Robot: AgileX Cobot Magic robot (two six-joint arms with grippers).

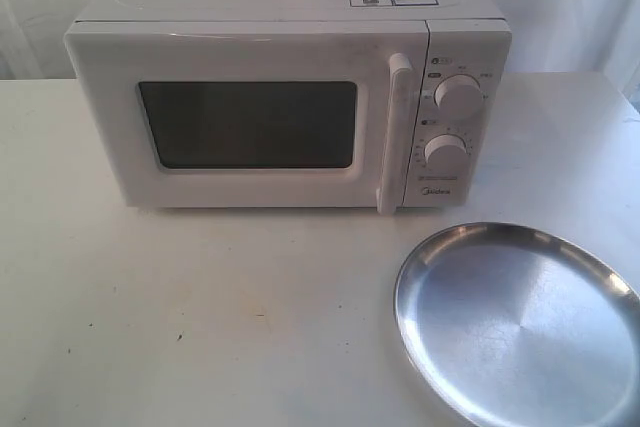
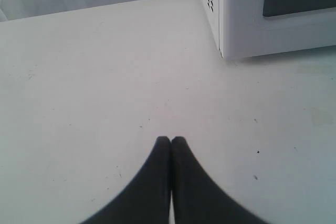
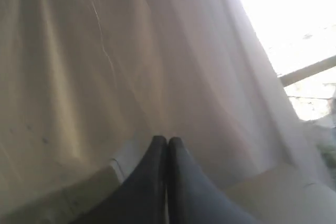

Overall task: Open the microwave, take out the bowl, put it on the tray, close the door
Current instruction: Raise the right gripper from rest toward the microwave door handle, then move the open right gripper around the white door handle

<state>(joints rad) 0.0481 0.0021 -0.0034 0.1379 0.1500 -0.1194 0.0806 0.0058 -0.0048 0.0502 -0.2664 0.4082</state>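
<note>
The white microwave point(image 1: 290, 97) stands at the back of the table with its door point(image 1: 250, 122) shut; the vertical bar handle point(image 1: 396, 132) sits beside two round knobs point(image 1: 459, 97). The bowl is hidden. The shiny steel tray point(image 1: 515, 322) lies at the front right, with nothing on it. Neither gripper shows in the exterior view. My left gripper point(image 2: 171, 140) is shut with nothing in it, above bare table, with the microwave's corner point(image 2: 226, 24) ahead of it. My right gripper point(image 3: 167, 140) is shut, holds nothing, and faces a pale curtain point(image 3: 131, 66).
A white table point(image 1: 200, 317) carries everything. A white curtain hangs behind the microwave. In the right wrist view a bright window point(image 3: 294, 19) shows past the curtain's edge.
</note>
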